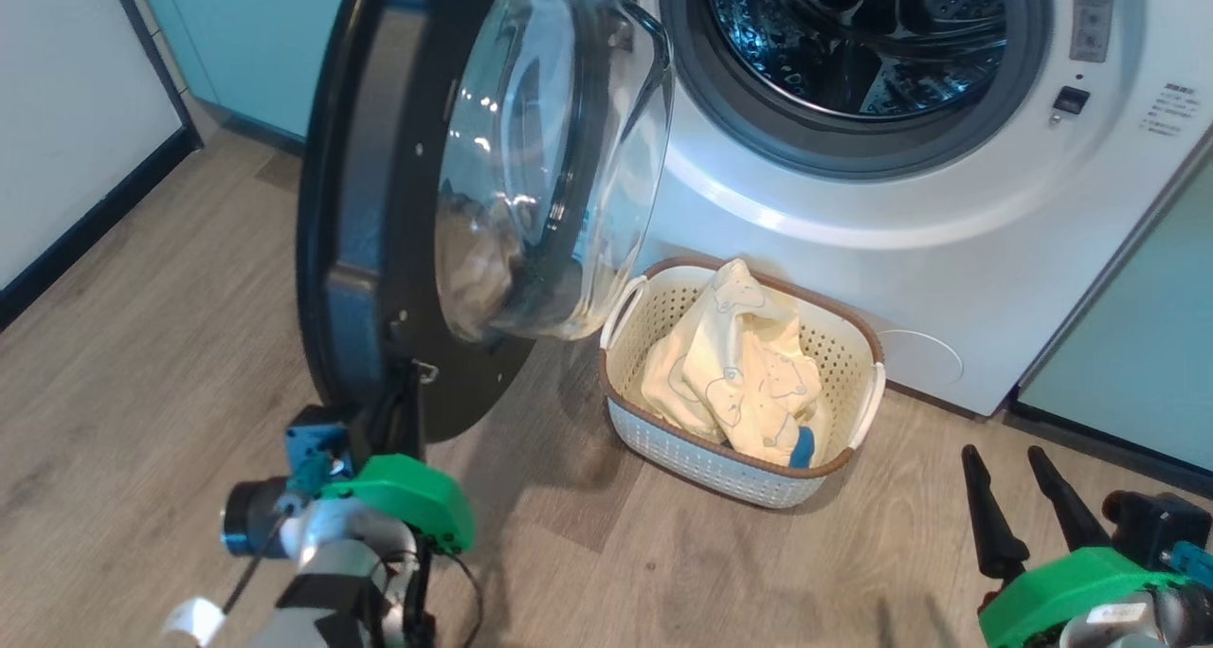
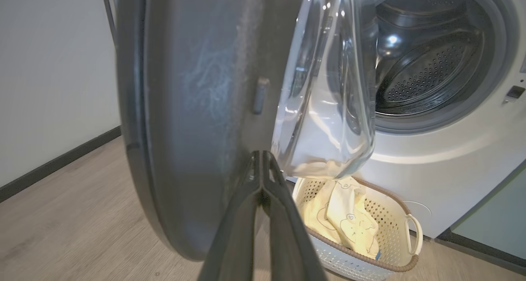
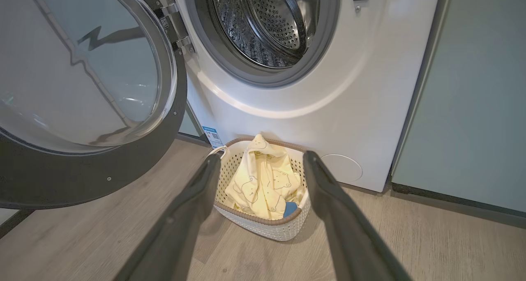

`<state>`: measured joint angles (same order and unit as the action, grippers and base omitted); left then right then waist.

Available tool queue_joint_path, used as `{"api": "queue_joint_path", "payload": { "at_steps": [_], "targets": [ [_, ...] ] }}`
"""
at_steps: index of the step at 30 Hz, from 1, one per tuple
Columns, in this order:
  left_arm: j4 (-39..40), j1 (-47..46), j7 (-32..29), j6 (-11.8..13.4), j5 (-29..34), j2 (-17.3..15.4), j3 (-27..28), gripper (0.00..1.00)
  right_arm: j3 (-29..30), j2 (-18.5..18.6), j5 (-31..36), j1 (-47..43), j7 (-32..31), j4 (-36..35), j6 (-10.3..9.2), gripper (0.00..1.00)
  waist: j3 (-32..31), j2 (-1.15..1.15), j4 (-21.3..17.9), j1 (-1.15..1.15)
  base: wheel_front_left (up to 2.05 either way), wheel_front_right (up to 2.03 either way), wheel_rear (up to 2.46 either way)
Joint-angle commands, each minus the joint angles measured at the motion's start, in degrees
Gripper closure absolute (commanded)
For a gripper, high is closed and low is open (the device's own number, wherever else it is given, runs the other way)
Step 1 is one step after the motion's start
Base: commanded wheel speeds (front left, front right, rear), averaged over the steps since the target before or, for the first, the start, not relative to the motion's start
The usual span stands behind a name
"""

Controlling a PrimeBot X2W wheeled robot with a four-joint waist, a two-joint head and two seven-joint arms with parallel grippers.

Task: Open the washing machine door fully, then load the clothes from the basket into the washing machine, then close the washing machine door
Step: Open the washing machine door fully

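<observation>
Door open, clothes in the basket.

Your left gripper [image 2: 260, 155] has its fingers pressed together with nothing between them, tips at the dark inner face of the washing machine door [image 1: 379, 203], just beside its glass bulge. The door stands swung away from the steel drum [image 1: 853, 23]. Your right gripper [image 1: 1004, 454] is spread wide and empty, near the basket [image 1: 858, 331]. The basket stands on the wooden floor [image 1: 142, 392] just before the washing machine [image 1: 853, 212], with the clothes [image 1: 739, 364] heaped inside and the blue piece [image 1: 802, 447] at its near rim.
</observation>
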<state>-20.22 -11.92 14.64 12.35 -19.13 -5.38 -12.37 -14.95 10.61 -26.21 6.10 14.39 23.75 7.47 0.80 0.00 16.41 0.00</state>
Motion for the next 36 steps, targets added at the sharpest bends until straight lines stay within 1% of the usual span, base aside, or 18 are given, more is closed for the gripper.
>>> {"api": "queue_joint_path", "payload": {
  "at_steps": [1,9,20,36],
  "targets": [
    [1.41,-2.75,0.36,0.48,0.00,-1.74,3.07,1.00,-0.64,0.58,-0.25,1.74,0.61,-1.59,0.02,0.00,0.12,0.00,0.14,0.00,0.00,0.00,0.00],
    [-0.88,-4.17,0.36,-0.05,0.27,-2.50,6.33,1.00,-0.77,0.81,-0.25,2.20,0.61,-1.64,0.02,0.00,0.80,0.00,0.71,0.00,0.00,0.00,0.00],
    [-3.64,-8.73,0.36,-0.84,1.19,-1.82,12.15,1.00,-1.32,1.70,-0.22,3.44,0.61,-1.69,0.02,0.00,3.01,0.00,0.59,0.00,0.00,0.00,0.00],
    [-10.68,-14.36,0.36,-1.80,3.19,-3.03,21.87,1.00,-3.25,2.55,-0.57,5.92,0.61,-1.38,0.02,0.00,5.81,0.00,-1.55,0.00,0.00,0.00,0.00]
  ]
}}
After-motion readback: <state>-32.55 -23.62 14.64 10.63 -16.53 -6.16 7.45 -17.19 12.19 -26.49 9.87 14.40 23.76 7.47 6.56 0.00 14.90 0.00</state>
